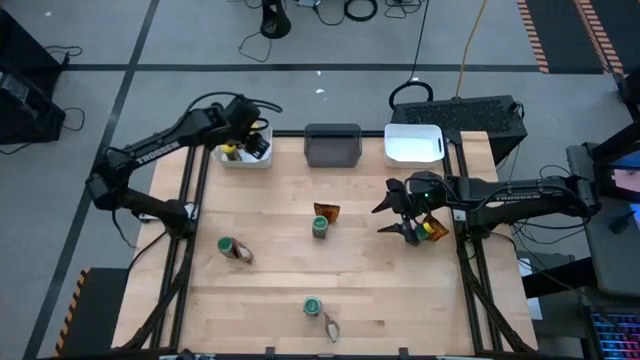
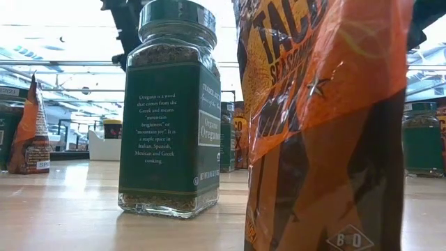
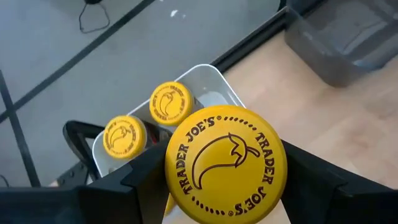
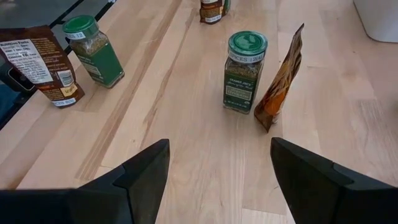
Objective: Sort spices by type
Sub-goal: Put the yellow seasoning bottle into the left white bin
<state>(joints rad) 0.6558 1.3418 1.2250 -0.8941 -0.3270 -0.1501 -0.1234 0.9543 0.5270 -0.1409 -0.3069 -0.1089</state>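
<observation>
- A yellow-lidded jar point(image 3: 225, 163) sits pinched between the fingers of the left end effector point(image 1: 256, 142), over the white bin point(image 1: 243, 158) at the upper left of the high view, on the counter's far left edge.
- Two more yellow-lidded jars point(image 3: 170, 102) stand inside that bin, side by side, seen in the left wrist view just beyond the held one.
- Near the middle of the counter point(image 1: 280, 250) a green-lidded jar point(image 1: 320, 229) stands upright with an orange packet point(image 1: 326, 211) just beside it; the right wrist view shows the packet standing on edge, close to the jar.
- At the lower left of the high view another green-lidded jar point(image 1: 226, 245) stands with a brown packet point(image 1: 241, 255) next to it.
- At the lower centre a third green-lidded jar point(image 1: 312, 305) stands near a packet point(image 1: 331, 326); in the low view these two fill the frame, the jar labelled oregano.
- The right end effector point(image 1: 398, 212) hovers at the right of the counter with its fingers spread and nothing between them.
- Just beside its arm, at the counter's right edge, lies a small cluster of spices point(image 1: 432, 228) in orange, yellow and green; I cannot tell them apart.
- A dark grey bin point(image 1: 332, 145) and a second white bin point(image 1: 414, 143) stand along the far edge, at upper centre.
</observation>
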